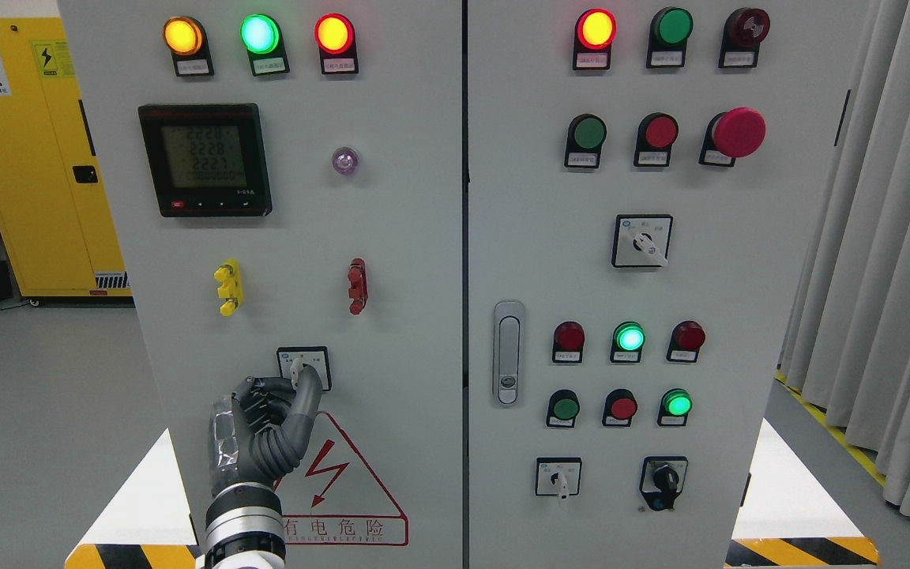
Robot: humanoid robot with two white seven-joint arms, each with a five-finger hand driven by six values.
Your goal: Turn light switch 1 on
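A grey electrical cabinet point(392, 237) fills the head view, split by a dark vertical seam into a left door and a right door. Everything below is placed relative to that seam.

Far left of it, behind the cabinet, stands a yellow safety cupboard point(28, 158); far right hang pale curtains point(889, 237).

On the left door, well left of the seam and high up, sits a black digital meter point(204, 159) with lit digits. Above the meter runs a row of three glowing lamps, amber point(183, 35), green point(259, 33) and red point(334, 33). A small violet lamp point(344, 160) lies nearer the seam, level with the meter. Lower, a yellow handle point(228, 287) and a red handle point(357, 285) sit side by side, the red one closer to the seam. At the bottom of this door is a red-edged warning triangle point(344, 482) with a lightning bolt.

Just right of the seam is a silver door latch point(508, 352). Further right are rows of red and green buttons, a large red mushroom button point(738, 132) and a white rotary selector point(642, 241).

The light switch point(304, 367), a small white rotary selector on a black-framed plate, lies left of the seam, above the warning triangle. The left hand point(269, 423) rises from the bottom edge with its dark fingers point(261, 399) curled, and one long digit reaches up to touch the switch knob; whether the knob is truly pinched cannot be told.
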